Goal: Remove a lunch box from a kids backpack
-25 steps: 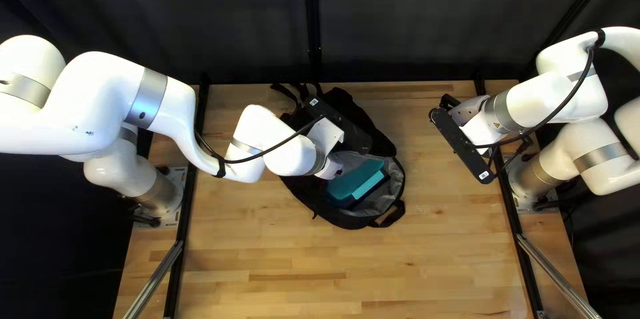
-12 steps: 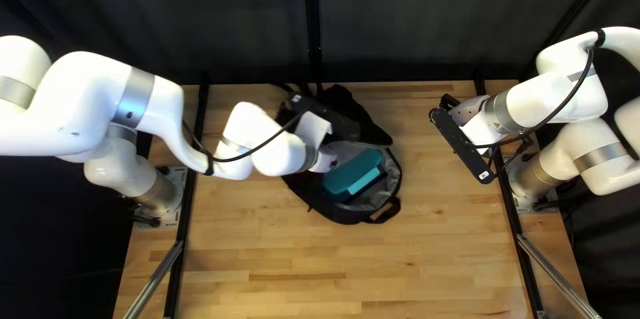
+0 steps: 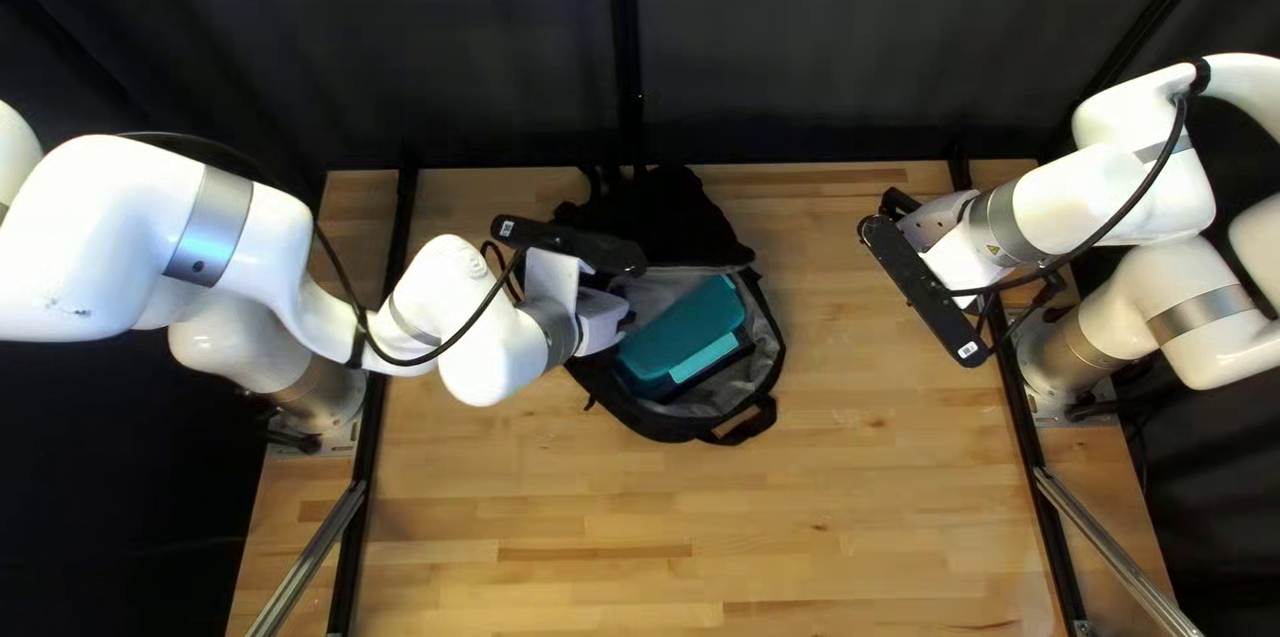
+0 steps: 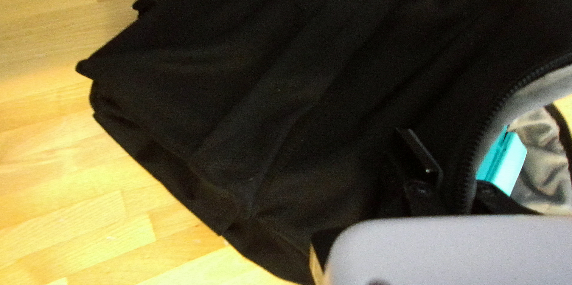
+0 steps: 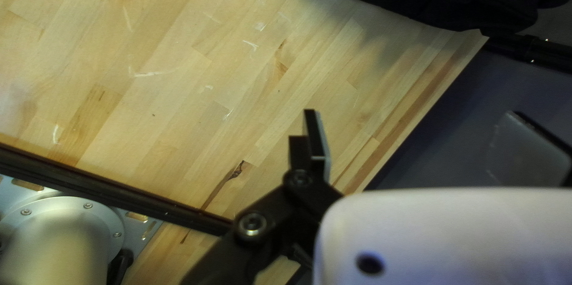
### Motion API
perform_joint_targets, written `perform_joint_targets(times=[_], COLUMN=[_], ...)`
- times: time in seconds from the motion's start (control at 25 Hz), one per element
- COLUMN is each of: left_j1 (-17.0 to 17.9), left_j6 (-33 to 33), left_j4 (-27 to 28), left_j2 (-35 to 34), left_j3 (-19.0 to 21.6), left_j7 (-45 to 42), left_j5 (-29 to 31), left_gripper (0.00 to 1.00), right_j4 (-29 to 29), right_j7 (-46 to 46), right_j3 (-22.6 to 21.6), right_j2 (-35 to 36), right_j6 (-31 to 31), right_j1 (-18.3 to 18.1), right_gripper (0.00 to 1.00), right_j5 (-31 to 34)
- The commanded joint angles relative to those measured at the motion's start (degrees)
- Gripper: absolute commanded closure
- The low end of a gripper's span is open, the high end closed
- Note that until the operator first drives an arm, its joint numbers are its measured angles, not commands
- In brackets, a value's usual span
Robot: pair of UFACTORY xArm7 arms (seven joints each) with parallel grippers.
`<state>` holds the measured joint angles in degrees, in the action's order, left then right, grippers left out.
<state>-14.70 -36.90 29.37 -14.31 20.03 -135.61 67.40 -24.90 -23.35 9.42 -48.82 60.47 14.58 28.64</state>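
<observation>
A: Obs.: the left claw (image 4: 451, 163) is apparently pinching the backpack's (image 3: 660, 217) zipped rim (image 4: 484, 133), nearly closed on cloth, one finger hiding inside. Right claw (image 5: 412, 121) is standing wide, gripping nothing.

B: Lunch box (image 3: 687, 331)?

A: Lying inside the bag, just across the rim from the left claw, well apart from the right.

B: Failure modes?

A: The pinch is probably taking little cloth; a tug may be slipping it loose. Nothing is bracing the bag, so pulling may be dragging everything along the desk (image 3: 667, 517).

Wooden table (image 3: 800, 517), open black backpack (image 3: 674, 217) directly on it
</observation>
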Motion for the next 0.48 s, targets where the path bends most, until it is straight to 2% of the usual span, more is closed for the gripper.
perform_joint_targets(times=[0.04, 0.48], left_j1=[-1.68, -1.73], left_j6=[1.93, 1.19], left_j4=[-2.17, -2.18], left_j2=[-0.07, -0.13], left_j3=[-0.11, 0.41], left_j7=[-8.08, -12.33], left_j5=[5.95, 6.53], left_gripper=[1.00, 1.00], right_j4=[0.00, 0.00], right_j7=[0.00, 0.00], right_j3=[0.00, 0.00], right_j2=[0.00, 0.00], right_j6=[0.00, 0.00], right_j1=[0.00, 0.00], right_gripper=[0.00, 0.00], right_j5=[0.00, 0.00])
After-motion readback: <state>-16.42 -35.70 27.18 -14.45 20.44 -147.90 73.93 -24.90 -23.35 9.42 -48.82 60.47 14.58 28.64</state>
